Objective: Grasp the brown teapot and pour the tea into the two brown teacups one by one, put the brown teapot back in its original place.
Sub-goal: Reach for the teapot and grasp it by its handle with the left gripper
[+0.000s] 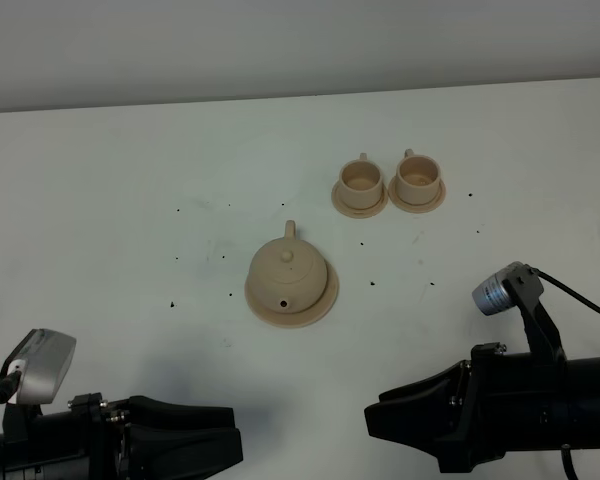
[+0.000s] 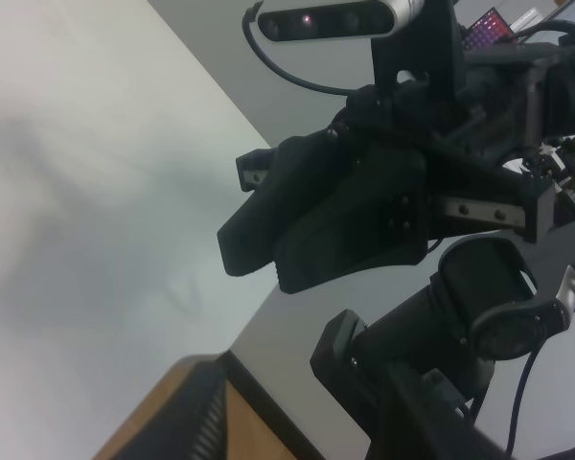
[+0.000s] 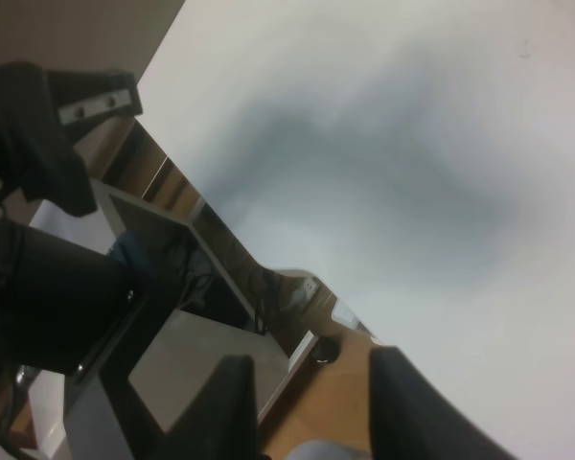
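1. Nearest the camera, at the near edge of the table (image 1: 100, 180), the left claw (image 1: 225, 447) sits near-left and the right claw (image 1: 375, 420) near-right. They point toward each other.
2. Left claw: released, jaws spread wide, grasping nothing.
3. Right claw: released. The right wrist view shows its two fingers apart, with only floor and table edge between them.
4. The brown teapot (image 1: 287, 272) stands upright at mid-table on its round plate (image 1: 327, 298), lid on and handle to the far side. It is well apart from both claws.
5. The two brown teacups, left teacup (image 1: 360, 180) and right teacup (image 1: 417, 176), stand side by side on their small saucers, far and to the right of the teapot.
6. Progress, judged: no tea is discernible in either cup, though the view is too small to be certain. On this reading the grasp, both pours and the return to the plate are all outstanding.
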`<state>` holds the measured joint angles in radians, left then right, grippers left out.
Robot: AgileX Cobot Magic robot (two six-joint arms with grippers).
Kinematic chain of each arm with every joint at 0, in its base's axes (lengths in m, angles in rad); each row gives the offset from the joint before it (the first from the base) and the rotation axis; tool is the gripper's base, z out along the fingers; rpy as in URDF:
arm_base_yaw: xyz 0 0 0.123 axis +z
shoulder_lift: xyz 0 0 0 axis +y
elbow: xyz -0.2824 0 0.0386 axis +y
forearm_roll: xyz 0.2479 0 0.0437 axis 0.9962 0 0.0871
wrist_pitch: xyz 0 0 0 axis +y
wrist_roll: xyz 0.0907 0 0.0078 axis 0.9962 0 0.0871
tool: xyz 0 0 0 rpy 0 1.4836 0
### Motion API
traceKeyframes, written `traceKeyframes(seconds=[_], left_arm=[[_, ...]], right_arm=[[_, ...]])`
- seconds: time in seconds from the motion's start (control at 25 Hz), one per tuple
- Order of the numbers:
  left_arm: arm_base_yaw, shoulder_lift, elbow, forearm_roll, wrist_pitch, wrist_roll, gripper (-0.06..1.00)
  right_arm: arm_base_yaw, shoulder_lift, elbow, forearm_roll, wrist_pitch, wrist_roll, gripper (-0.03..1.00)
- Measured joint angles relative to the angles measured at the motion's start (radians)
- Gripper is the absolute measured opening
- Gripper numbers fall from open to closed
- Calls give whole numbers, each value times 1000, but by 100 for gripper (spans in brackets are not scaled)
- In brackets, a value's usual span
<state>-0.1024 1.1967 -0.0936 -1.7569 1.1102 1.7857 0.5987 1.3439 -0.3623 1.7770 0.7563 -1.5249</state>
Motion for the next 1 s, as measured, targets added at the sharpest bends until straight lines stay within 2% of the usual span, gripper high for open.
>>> traceKeyframes(seconds=[0.8,1.0], left_arm=[[0,0,-1,-11,7,0,41],[0,-11,-45,-11,-15,-22,41]], right_arm=[[0,0,0,0,0,-4,31],[0,-11,-19,0,-27,-16,31]])
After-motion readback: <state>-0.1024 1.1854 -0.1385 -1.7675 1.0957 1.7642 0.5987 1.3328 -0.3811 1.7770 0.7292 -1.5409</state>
